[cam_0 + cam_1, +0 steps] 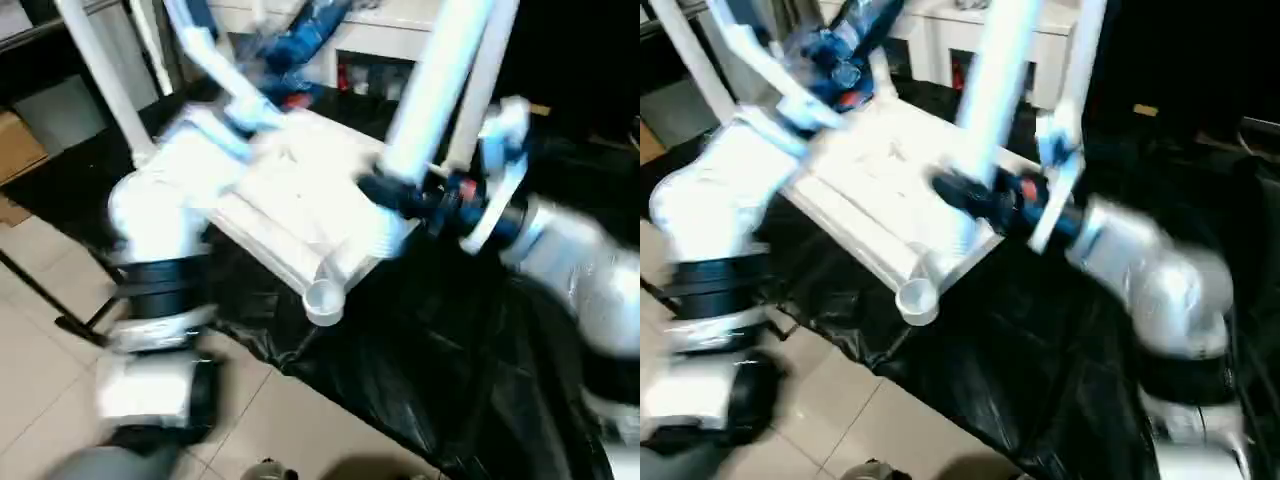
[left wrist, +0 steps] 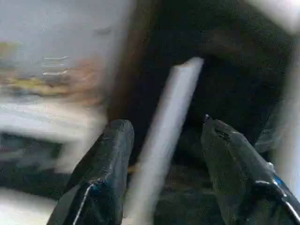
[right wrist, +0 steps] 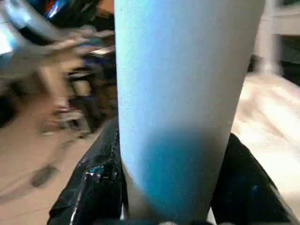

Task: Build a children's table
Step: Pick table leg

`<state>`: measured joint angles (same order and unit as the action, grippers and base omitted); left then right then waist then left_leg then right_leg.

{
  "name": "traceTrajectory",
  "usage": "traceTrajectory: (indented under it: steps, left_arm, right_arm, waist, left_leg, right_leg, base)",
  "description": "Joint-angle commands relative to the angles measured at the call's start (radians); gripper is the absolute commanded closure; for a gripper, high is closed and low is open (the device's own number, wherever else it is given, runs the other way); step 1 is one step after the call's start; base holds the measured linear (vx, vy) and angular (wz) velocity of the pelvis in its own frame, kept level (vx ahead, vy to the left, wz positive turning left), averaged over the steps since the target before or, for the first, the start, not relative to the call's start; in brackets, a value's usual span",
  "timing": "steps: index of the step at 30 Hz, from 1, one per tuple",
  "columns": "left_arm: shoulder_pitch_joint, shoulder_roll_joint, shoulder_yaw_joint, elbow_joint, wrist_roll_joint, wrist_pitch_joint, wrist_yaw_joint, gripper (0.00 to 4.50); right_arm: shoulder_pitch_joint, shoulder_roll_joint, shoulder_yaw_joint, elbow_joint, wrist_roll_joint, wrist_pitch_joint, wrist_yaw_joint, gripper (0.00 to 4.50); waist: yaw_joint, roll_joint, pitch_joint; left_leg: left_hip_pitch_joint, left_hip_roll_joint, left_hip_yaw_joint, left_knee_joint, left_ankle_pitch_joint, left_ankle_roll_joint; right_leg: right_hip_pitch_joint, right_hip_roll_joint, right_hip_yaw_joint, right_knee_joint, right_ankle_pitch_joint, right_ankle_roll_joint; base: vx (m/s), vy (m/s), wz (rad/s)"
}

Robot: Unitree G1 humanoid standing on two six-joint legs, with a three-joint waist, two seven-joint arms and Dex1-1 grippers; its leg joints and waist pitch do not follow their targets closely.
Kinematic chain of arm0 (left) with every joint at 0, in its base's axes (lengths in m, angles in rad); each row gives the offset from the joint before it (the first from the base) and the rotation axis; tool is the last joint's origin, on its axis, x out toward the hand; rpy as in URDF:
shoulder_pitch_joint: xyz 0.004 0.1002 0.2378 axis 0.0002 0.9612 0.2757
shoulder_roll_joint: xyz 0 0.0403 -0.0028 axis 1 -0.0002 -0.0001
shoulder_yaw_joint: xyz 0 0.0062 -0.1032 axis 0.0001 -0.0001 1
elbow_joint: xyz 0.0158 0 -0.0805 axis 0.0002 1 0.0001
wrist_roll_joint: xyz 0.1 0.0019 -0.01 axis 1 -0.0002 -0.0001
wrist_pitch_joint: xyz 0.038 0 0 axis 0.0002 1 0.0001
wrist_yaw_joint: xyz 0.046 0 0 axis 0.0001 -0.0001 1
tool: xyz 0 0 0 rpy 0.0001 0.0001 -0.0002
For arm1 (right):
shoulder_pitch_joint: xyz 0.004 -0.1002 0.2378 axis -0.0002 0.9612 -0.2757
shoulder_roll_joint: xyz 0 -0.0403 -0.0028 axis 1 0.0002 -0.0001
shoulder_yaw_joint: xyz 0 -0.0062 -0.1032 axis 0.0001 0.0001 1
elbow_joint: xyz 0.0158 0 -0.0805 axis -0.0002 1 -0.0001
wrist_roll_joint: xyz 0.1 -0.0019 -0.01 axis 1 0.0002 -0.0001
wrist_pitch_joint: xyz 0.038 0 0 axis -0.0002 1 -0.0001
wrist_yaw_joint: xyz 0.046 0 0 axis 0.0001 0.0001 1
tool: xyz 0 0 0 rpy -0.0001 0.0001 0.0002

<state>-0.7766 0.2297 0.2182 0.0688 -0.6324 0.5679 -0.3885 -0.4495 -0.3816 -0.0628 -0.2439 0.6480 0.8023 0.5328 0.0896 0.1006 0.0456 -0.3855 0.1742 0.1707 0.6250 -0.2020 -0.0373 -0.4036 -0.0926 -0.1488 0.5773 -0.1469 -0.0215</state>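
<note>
The children's table's white tabletop (image 1: 290, 200) lies underside up on the black-covered work table (image 1: 430, 360). One empty round corner socket (image 1: 323, 298) faces me. A white leg (image 1: 432, 90) rises from the right corner, and my right gripper (image 1: 385, 190) is shut around the lower part of another, loose leg; in the right wrist view the leg (image 3: 183, 93) sits between both fingers (image 3: 101, 178). Another leg (image 1: 100, 70) stands at the left corner. My left gripper (image 2: 164, 124) is open, its fingers (image 2: 115, 140) well apart, with a white leg (image 2: 171, 108) seen beyond the gap, untouched.
A white cabinet (image 1: 370, 40) stands behind the work table. A cardboard box (image 1: 15, 140) sits at the far left. Tiled floor (image 1: 60, 330) lies below the work table's front edge, crossed by a thin black stand leg (image 1: 40, 290).
</note>
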Motion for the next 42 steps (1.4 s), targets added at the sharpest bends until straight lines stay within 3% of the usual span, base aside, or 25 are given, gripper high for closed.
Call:
traceTrajectory:
  steps: [1, 12, 14, 16, 17, 19, 21, 23, 24, 25, 26, 27, 29, 30, 31, 32, 33, 34, 35, 37, 38, 39, 40, 41, 42]
  left_arm:
    - [0.078, 0.056, -0.073, -0.032, 0.159, -0.033, 0.053, 1.84]
    - [0.417, 0.124, -0.202, -0.016, 0.518, -0.284, 0.247, 1.84]
    - [0.43, 0.118, -0.207, -0.015, 0.522, -0.284, 0.258, 1.84]
    - [0.434, 0.099, -0.217, -0.004, 0.536, -0.302, 0.276, 1.84]
    - [0.43, 0.082, -0.226, 0.008, 0.554, -0.32, 0.291, 1.84]
    - [0.431, 0.08, -0.228, 0.01, 0.557, -0.323, 0.293, 1.84]
    - [0.429, 0.071, -0.228, 0.016, 0.563, -0.325, 0.302, 1.84]
    - [0.426, 0.06, -0.225, 0.025, 0.575, -0.334, 0.309, 1.84]
    - [0.427, 0.058, -0.219, 0.026, 0.582, -0.34, 0.312, 1.84]
    - [0.427, 0.058, -0.219, 0.026, 0.582, -0.34, 0.312, 1.84]
    - [0.428, 0.059, -0.217, 0.024, 0.584, -0.341, 0.314, 1.84]
    - [0.429, 0.06, -0.212, 0.023, 0.583, -0.341, 0.316, 1.84]
    - [0.431, 0.061, -0.209, 0.023, 0.582, -0.341, 0.318, 1.84]
    - [0.435, 0.062, -0.207, 0.023, 0.587, -0.343, 0.321, 1.84]
    - [0.436, 0.062, -0.205, 0.024, 0.588, -0.346, 0.323, 1.84]
    - [0.436, 0.062, -0.205, 0.024, 0.588, -0.346, 0.323, 1.84]
    - [0.44, 0.061, -0.201, 0.023, 0.588, -0.347, 0.325, 1.84]
    - [0.44, 0.061, -0.2, 0.023, 0.587, -0.347, 0.325, 1.84]
    - [0.442, 0.061, -0.198, 0.023, 0.586, -0.348, 0.326, 1.84]
    - [0.452, 0.056, -0.187, 0.024, 0.591, -0.349, 0.335, 1.84]
    - [0.459, 0.052, -0.18, 0.021, 0.59, -0.349, 0.34, 1.84]
    - [0.468, 0.05, -0.174, 0.015, 0.589, -0.346, 0.346, 1.84]
    - [0.468, 0.05, -0.174, 0.015, 0.589, -0.346, 0.346, 1.84]
    - [0.486, 0.045, -0.166, -0.003, 0.585, -0.349, 0.352, 1.84]
    - [0.489, 0.044, -0.165, -0.006, 0.584, -0.35, 0.353, 1.84]
  right_arm:
    - [0.036, 0.018, 0.016, -0.06, -0.095, -0.077, -0.097, 2.62]
    - [0.243, 0.118, 0.001, -0.002, -0.383, -0.348, -0.397, 2.62]
    - [0.254, 0.118, 0.007, 0.013, -0.402, -0.351, -0.416, 2.62]
    - [0.262, 0.149, -0.02, 0.049, -0.396, -0.358, -0.452, 2.62]
    - [0.261, 0.184, -0.05, 0.083, -0.386, -0.362, -0.486, 2.62]
    - [0.261, 0.189, -0.053, 0.087, -0.388, -0.366, -0.49, 2.62]
    - [0.257, 0.201, -0.051, 0.108, -0.391, -0.389, -0.486, 2.62]
    - [0.246, 0.214, -0.045, 0.136, -0.391, -0.411, -0.474, 2.62]
    - [0.24, 0.218, -0.044, 0.148, -0.386, -0.411, -0.467, 2.62]
    - [0.24, 0.218, -0.044, 0.148, -0.386, -0.411, -0.467, 2.62]
    - [0.238, 0.219, -0.045, 0.151, -0.382, -0.409, -0.463, 2.62]
    - [0.232, 0.216, -0.041, 0.164, -0.39, -0.416, -0.464, 2.62]
    - [0.226, 0.211, -0.036, 0.178, -0.402, -0.432, -0.467, 2.62]
    - [0.22, 0.208, -0.035, 0.193, -0.421, -0.439, -0.476, 2.62]
    - [0.217, 0.21, -0.038, 0.201, -0.409, -0.42, -0.462, 2.62]
    - [0.217, 0.21, -0.038, 0.201, -0.409, -0.42, -0.462, 2.62]
    - [0.219, 0.205, -0.03, 0.204, -0.414, -0.412, -0.453, 2.62]
    - [0.219, 0.204, -0.029, 0.205, -0.415, -0.412, -0.451, 2.62]
    - [0.221, 0.2, -0.022, 0.207, -0.419, -0.406, -0.444, 2.62]
    - [0.226, 0.2, -0.009, 0.201, -0.421, -0.422, -0.418, 2.62]
    - [0.225, 0.198, 0.004, 0.199, -0.429, -0.434, -0.411, 2.62]
    - [0.226, 0.197, 0.013, 0.194, -0.418, -0.443, -0.386, 2.62]
    - [0.226, 0.197, 0.013, 0.194, -0.418, -0.443, -0.386, 2.62]
    - [0.227, 0.191, 0.03, 0.195, -0.418, -0.444, -0.364, 2.62]
    - [0.226, 0.19, 0.032, 0.197, -0.42, -0.444, -0.363, 2.62]
  waist:
    - [-0.005, -0.009, -0.077]
    - [-0.032, -0.013, -0.068]
    - [-0.026, -0.018, -0.068]
    - [-0.023, -0.036, -0.066]
    - [-0.004, -0.056, -0.06]
    - [0.037, -0.067, -0.056]
    - [0.035, -0.058, -0.055]
    - [0.001, -0.053, -0.049]
    - [-0.043, -0.054, -0.045]
    - [-0.043, -0.054, -0.045]
    - [-0.077, -0.018, -0.043]
    - [-0.077, -0.018, -0.039]
    - [-0.052, -0.03, -0.018]
    - [-0.053, -0.06, -0.036]
    - [-0.041, -0.072, -0.05]
    - [-0.014, -0.122, -0.065]
    - [-0.006, -0.081, -0.094]
    - [-0.023, -0.102, -0.071]
    - [-0.007, -0.089, -0.068]
    - [-0.002, -0.079, -0.067]
    - [0.0, -0.052, -0.074]
    - [-0.029, -0.025, -0.067]
    - [-0.057, 0.004, -0.086]
    - [-0.08, 0.009, -0.088]
    - [-0.069, 0.006, -0.087]
  left_leg:
    - [0.009, 0.051, -0.034, -0.078, -0.111, -0.005]
    - [0.016, 0.046, -0.028, -0.083, -0.233, 0.019]
    - [0.008, 0.033, -0.019, -0.076, -0.212, 0.061]
    - [0.026, 0.023, 0.006, -0.051, -0.194, 0.056]
    - [0.038, 0.017, 0.014, -0.012, -0.218, 0.041]
    - [0.013, 0.005, -0.024, 0.051, -0.196, 0.062]
    - [-0.006, -0.018, -0.065, 0.054, -0.174, 0.051]
    - [0.065, -0.031, -0.029, -0.012, -0.21, 0.061]
    - [0.118, -0.022, 0.003, -0.05, -0.324, 0.093]
    - [0.118, -0.022, 0.003, -0.05, -0.324, 0.093]
    - [0.103, 0.035, 0.049, -0.128, -0.546, 0.145]
    - [0.086, 0.092, 0.058, -0.172, -0.631, 0.131]
    - [0.063, 0.145, 0.113, -0.229, -0.769, 0.02]
    - [0.085, 0.116, 0.115, -0.206, -0.734, -0.085]
    - [0.088, 0.078, 0.11, -0.144, -0.651, -0.158]
    - [-0.043, 0.02, -0.037, 0.158, -0.31, -0.018]
    - [-0.094, -0.039, -0.104, 0.214, -0.166, -0.021]
    - [-0.139, -0.07, -0.11, 0.208, -0.092, -0.032]
    - [-0.089, -0.069, -0.1, 0.18, -0.038, -0.05]
    - [-0.075, -0.041, -0.097, 0.097, 0.06, -0.003]
    - [-0.066, -0.01, -0.102, 0.024, 0.12, 0.1]
    - [-0.029, -0.008, -0.088, -0.048, 0.128, 0.268]
    - [0.044, 0.006, -0.108, -0.061, 0.165, 0.371]
    - [0.096, 0.028, -0.14, -0.058, 0.272, 0.546]
    - [0.09, 0.043, -0.143, -0.063, 0.326, 0.574]
  right_leg:
    - [0.059, -0.065, 0.056, -0.07, -0.348, 0.021]
    - [0.047, -0.066, 0.058, -0.085, -0.412, -0.018]
    - [0.056, -0.102, 0.078, -0.081, -0.452, -0.059]
    - [0.042, -0.11, 0.124, -0.098, -0.524, -0.063]
    - [0.033, -0.122, 0.22, -0.119, -0.663, -0.062]
    - [0.054, -0.174, 0.33, -0.142, -0.805, -0.056]
    - [0.061, -0.121, 0.366, -0.128, -0.787, -0.084]
    - [-0.018, 0.019, 0.323, -0.11, -0.679, -0.049]
    - [-0.077, 0.075, 0.25, -0.075, -0.563, -0.037]
    - [-0.077, 0.075, 0.25, -0.075, -0.563, -0.037]
    - [-0.081, 0.071, 0.114, 0.045, -0.435, -0.057]
    - [-0.034, 0.016, 0.043, 0.154, -0.279, -0.072]
    - [0.019, -0.018, -0.007, 0.223, -0.243, -0.068]
    - [0.045, -0.045, 0.033, 0.176, -0.349, -0.051]
    - [0.044, -0.098, 0.1, 0.101, -0.552, -0.03]
    - [0.103, -0.357, 0.24, -0.079, -0.753, 0.085]
    - [0.133, -0.336, 0.266, -0.038, -0.595, 0.086]
    - [0.13, -0.25, 0.136, -0.026, -0.328, 0.219]
    - [0.091, -0.232, 0.1, -0.04, -0.126, 0.147]
    - [0.096, -0.205, 0.082, -0.057, -0.093, -0.039]
    - [0.108, -0.178, 0.088, -0.058, -0.169, -0.142]
    - [0.065, -0.044, 0.043, -0.006, -0.243, -0.137]
    - [0.034, 0.013, 0.026, 0.06, -0.25, -0.118]
    - [-0.034, 0.046, 0.022, 0.16, -0.258, -0.046]
    - [-0.052, 0.044, 0.026, 0.194, -0.253, -0.002]
  base:
    - [0.0, 0.0, 0.0]
    - [0.0, 0.0, 0.0]
    - [0.0, 0.0, 0.0]
    - [0.0, 0.0, 0.0]
    - [-0.023, 0.049, -0.42]
    - [-0.021, 0.074, -0.47]
    - [-0.03, 0.158, -0.54]
    - [-0.069, 0.217, -0.47]
    - [-0.094, 0.232, -0.39]
    - [-0.124, 0.243, -0.43]
    - [-0.111, 0.259, -0.57]
    - [-0.111, 0.259, -0.57]
    - [-0.098, 0.195, -0.6]
    - [-0.093, 0.161, -0.58]
    - [-0.037, 0.106, -0.57]
    - [0.004, 0.148, -0.44]
    - [0.004, 0.148, -0.44]
    - [-0.019, 0.174, -0.41]
    - [-0.03, 0.164, -0.36]
    - [-0.023, 0.198, -0.25]
    - [0.001, 0.316, -0.04]
    - [0.001, 0.316, -0.04]
    - [0.005, 0.302, 0.02]
    - [-0.009, 0.268, 0.03]
    - [-0.009, 0.268, 0.03]
